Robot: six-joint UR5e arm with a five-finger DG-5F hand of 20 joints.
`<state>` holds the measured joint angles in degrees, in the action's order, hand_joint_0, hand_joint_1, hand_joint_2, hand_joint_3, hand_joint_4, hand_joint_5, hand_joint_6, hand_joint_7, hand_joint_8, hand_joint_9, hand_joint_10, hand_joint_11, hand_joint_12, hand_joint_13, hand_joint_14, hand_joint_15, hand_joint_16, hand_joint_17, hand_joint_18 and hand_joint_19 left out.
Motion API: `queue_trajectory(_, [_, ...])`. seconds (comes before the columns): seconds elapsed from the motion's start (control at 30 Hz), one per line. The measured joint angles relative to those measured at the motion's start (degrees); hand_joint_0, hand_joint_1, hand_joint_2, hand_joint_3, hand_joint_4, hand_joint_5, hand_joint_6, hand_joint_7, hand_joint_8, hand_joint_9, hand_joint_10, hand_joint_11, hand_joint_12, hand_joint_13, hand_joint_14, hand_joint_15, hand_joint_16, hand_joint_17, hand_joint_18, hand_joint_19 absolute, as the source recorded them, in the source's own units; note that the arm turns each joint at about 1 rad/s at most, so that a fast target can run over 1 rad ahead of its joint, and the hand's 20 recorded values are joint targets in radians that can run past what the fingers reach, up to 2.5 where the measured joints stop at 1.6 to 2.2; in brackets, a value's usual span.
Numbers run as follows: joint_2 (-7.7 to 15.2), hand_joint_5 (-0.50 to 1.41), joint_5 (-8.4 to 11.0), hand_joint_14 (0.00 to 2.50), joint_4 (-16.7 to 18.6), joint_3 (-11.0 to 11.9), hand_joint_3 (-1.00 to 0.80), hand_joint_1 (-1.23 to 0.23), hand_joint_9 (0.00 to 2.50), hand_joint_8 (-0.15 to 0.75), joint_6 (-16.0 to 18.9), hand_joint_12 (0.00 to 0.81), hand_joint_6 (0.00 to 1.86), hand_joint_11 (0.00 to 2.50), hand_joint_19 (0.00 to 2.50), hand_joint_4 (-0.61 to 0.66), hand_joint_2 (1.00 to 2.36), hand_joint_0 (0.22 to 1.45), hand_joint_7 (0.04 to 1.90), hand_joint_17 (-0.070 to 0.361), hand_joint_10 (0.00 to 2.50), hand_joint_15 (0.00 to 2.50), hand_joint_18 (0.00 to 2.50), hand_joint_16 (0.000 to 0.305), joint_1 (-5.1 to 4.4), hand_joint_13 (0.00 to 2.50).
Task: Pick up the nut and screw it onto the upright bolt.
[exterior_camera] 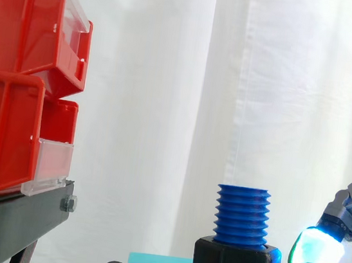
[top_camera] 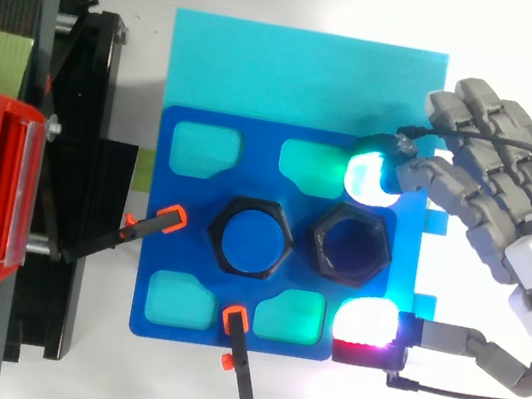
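**A:** What does the work rest on, and what is around it?

**B:** A white tabletop [top_camera: 531, 59]. A cyan sheet [top_camera: 308, 64] lies on it, and a blue plate [top_camera: 166, 244] with rounded cutouts lies on the sheet. 2 black clamps with orange tips, one [top_camera: 156, 224] at the plate's left edge and one [top_camera: 239, 367] at its lower edge, bear on the plate. To the left, a black stand [exterior_camera: 16, 214] carries red bins [exterior_camera: 22, 20]. A white curtain [exterior_camera: 166, 104] hangs behind.

**A:** How is the hand placed?

**B:** The hand [top_camera: 505, 227] enters from the right, low over the plate. Its fingers are spread wide and hold nothing. A green-white pad [top_camera: 371, 176] sits on one side of the loose nut and a magenta-white pad [top_camera: 368, 325] on the other, with a gap between each pad and the nut.

**A:** Where is that nut?

**B:** The loose nut [top_camera: 350, 245] is black and 6-sided. It lies flat on the plate just right of the bolt [top_camera: 252, 240], between the 2 pads. A second nut [top_camera: 228, 212], also black, sits around the bolt's foot.

**A:** What does each view add?

**B:** From above you see the gaps beside the loose nut and the bolt's round blue end. From the side you see the bolt's threads rising well above the nut at its foot. There, a glowing fingertip [exterior_camera: 315, 248] hangs just above the loose nut's rim at the lower right.
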<state>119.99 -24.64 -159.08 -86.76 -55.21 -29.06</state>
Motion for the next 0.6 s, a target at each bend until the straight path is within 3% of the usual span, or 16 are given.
queue_trajectory(0.6, [0.0,-0.29,-0.66,0.00,0.2,0.0,-0.50,-0.79,0.10,0.329,-2.2,0.458,0.50,0.00,0.00,0.31,1.00,0.37,0.88,0.164,0.00,0.00,0.16,0.073,0.37,0.10])
